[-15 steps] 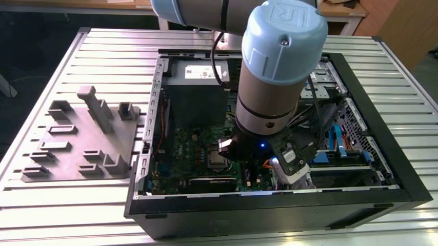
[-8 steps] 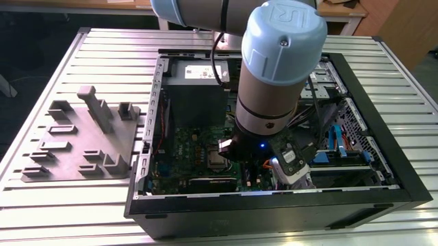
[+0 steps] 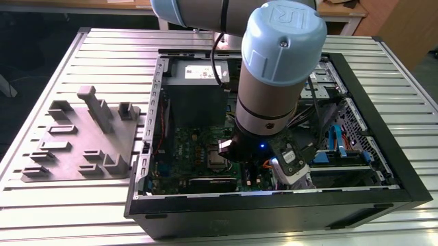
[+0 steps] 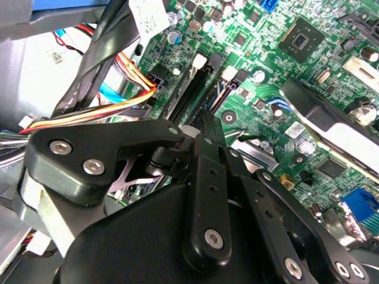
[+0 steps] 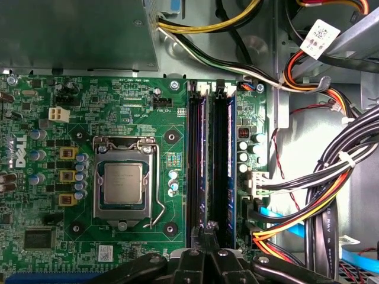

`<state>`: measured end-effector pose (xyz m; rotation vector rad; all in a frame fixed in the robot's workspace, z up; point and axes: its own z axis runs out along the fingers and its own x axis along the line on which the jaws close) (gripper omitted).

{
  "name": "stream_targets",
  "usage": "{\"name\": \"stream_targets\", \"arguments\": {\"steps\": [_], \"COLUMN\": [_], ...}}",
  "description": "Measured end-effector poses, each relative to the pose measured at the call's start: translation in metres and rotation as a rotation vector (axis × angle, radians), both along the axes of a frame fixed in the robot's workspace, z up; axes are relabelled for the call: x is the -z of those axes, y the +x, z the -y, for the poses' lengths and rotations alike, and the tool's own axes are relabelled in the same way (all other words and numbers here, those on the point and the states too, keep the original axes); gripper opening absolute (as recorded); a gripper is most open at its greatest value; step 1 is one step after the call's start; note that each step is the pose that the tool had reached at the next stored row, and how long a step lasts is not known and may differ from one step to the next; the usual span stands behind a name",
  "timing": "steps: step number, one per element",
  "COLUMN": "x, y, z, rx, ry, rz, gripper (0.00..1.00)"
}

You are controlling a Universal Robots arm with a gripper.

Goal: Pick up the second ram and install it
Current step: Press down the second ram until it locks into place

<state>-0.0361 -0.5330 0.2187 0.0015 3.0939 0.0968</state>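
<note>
My gripper (image 5: 208,232) is down inside the open computer case (image 3: 383,154), over the green motherboard (image 5: 118,118). Its two black fingers (image 4: 208,148) are pressed together with no gap showing, their tip at the near end of the two long memory slots (image 5: 195,165). A long dark stick, which I take for the second ram (image 5: 221,165), stands on edge in the slot beside the blue strip. I cannot tell whether the fingertips touch it. In the exterior view the arm's wrist (image 3: 274,102) covers the slots.
The processor socket (image 5: 121,186) lies beside the slots. Bundled black, orange and yellow cables (image 5: 331,177) crowd the other side. The grey power-supply box (image 5: 77,35) sits past the slots' far ends. A grey moulded fixture tray (image 3: 82,138) lies on the slatted table at the exterior view's left.
</note>
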Motion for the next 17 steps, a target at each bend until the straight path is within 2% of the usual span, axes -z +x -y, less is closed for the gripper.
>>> {"name": "stream_targets", "arguments": {"steps": [8, 11, 13, 17], "x": [0.0023, 0.0003, -0.0080, -0.0194], "y": [0.000, 0.000, 0.000, 0.000], "z": [0.0000, -0.0003, 0.0000, 0.0000], "rx": [0.000, 0.000, 0.000, 0.000], "ry": [-0.0001, 0.0022, 0.0002, 0.0001], "rz": [0.0000, 0.0006, 0.0001, 0.0001], "gripper": [0.10, 0.10, 0.10, 0.10]}}
